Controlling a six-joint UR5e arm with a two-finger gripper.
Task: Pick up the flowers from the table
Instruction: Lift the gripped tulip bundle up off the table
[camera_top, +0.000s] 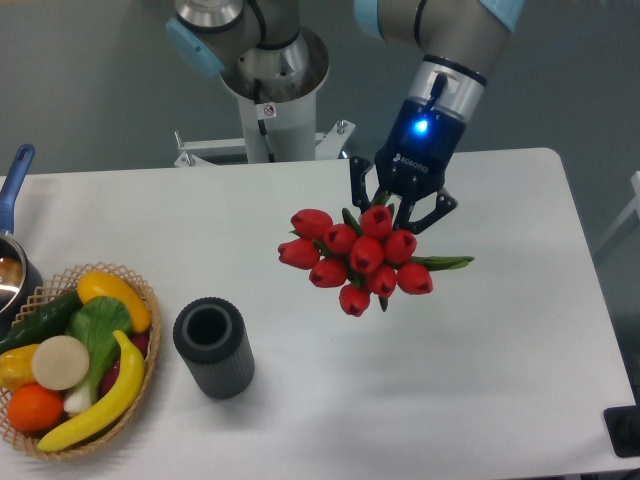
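Gripper (398, 208) closed on stems of flowers (355, 260); bunch apparently held clear of table (500, 350), contact point partly hidden. Pickup judged essentially done.

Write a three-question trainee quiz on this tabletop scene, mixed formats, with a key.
1. True or false: the gripper is shut on the flowers.
2. What stands left of the black cylinder? A) a basket of fruit and vegetables B) a laptop C) a toolbox
3. Fill in: the tulip buds are ____ in colour.

Key: 1 true; 2 A; 3 red.
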